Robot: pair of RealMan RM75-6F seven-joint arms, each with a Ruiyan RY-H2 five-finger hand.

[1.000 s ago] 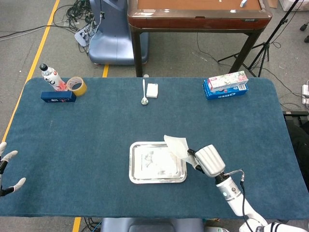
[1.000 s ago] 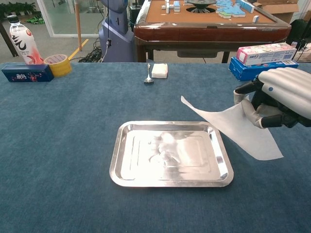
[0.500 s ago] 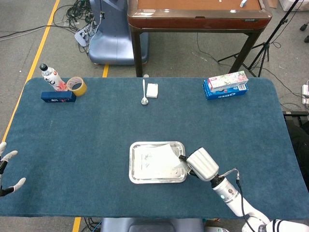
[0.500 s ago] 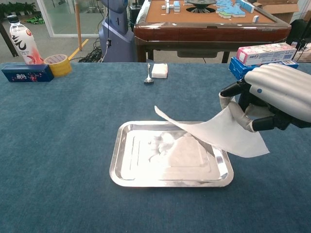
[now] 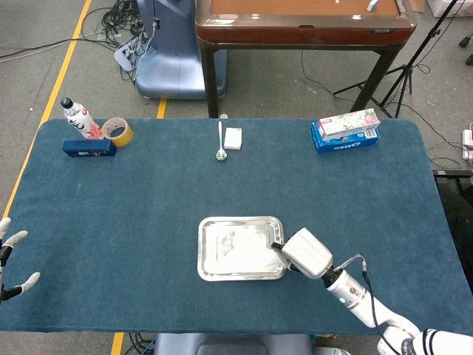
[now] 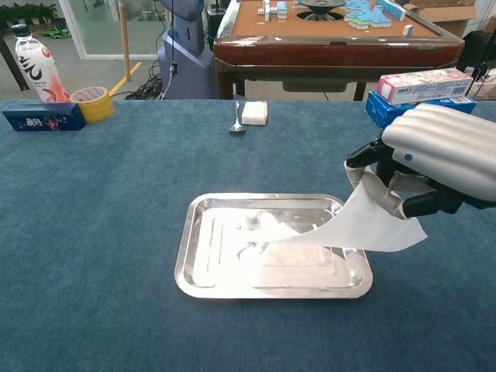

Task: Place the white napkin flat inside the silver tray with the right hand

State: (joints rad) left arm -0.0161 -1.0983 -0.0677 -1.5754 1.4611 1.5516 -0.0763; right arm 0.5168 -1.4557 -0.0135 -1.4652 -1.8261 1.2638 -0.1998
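**Napkin moved over the tray, still pinched**

Over the last second the right hand (image 6: 422, 174) carried the white napkin (image 6: 353, 229) leftward, so its free corner, which had hung in the air short of the silver tray (image 6: 186, 252), now trailed onto the tray floor just left of and below the fingers. The hand still gripped the sheet's near edge, which sloped up over the tray's right rim. The left hand (image 5: 11, 259), far off at the table edge, stayed spread and empty. Releasing and flattening likely remained.
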